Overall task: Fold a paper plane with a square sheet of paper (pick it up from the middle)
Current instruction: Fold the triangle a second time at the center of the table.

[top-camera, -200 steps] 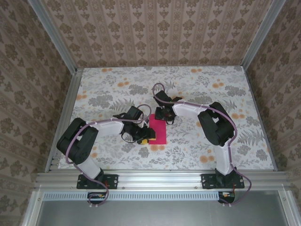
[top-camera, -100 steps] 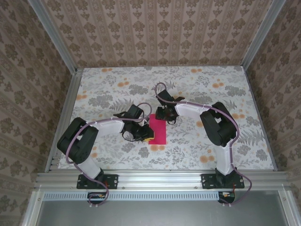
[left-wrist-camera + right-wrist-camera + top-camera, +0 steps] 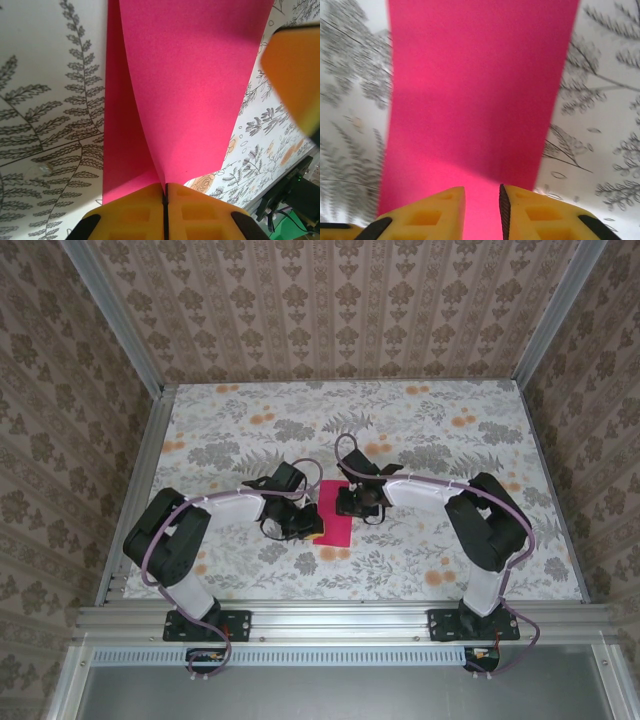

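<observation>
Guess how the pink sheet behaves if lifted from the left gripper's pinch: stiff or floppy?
Likely floppy: the pink sheet bows into a curved flap where the left gripper pinches it shut. Probably very light: that thin flap is held off the table by the gripper. It may crease easily at the pinch.

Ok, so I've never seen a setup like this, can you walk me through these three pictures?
These are two robot arms, the left arm and the right arm, bolted at the near edge of a flower-print table. The wide picture looks down from above and behind them. The other two come from a small camera on each wrist, so the yellow fingers at the bottom are that arm's own pincer. On the table lies a pink sheet of paper, partly folded over. The left pincer is shut on a raised layer of it. The right pincer is over the sheet, fingers slightly apart, apparently gripping nothing.
</observation>
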### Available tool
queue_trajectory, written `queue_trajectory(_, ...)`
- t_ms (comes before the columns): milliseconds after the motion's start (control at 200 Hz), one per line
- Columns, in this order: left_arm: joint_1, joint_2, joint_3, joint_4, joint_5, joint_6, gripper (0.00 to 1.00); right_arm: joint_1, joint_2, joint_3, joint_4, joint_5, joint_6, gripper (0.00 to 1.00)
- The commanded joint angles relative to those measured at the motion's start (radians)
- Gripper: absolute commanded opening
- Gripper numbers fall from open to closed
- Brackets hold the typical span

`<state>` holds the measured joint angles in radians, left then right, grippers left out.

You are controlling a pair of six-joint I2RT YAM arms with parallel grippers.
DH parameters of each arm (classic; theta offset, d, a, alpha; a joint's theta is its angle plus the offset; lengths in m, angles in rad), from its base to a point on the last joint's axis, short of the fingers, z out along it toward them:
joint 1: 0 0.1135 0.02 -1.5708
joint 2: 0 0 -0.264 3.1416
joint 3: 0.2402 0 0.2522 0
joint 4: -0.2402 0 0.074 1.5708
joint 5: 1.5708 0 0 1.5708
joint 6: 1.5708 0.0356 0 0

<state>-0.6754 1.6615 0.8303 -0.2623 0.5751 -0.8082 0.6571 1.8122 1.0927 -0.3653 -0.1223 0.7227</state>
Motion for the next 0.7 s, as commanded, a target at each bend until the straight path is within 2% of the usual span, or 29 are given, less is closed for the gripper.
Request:
queue_trajectory(0,0.001,0.019,0.032,-0.027,-0.006,0.024,0.1,-0.002,0.009,-0.027,0.025,-0.036,0.026,0.23)
queue_trajectory(155,0.002,0.008,0.035,-0.019,0.003,0.028,0.12,-0.002,0.041,-0.037,0.043,-0.043,0.03,0.19)
queue_trajectory(475,0.009,-0.019,0.039,0.084,0.061,0.006,0.31,-0.005,0.069,-0.044,0.022,-0.032,0.019,0.17)
queue_trajectory(695,0.026,-0.024,0.035,0.161,0.112,-0.019,0.4,-0.007,0.083,-0.051,0.023,-0.035,0.017,0.16)
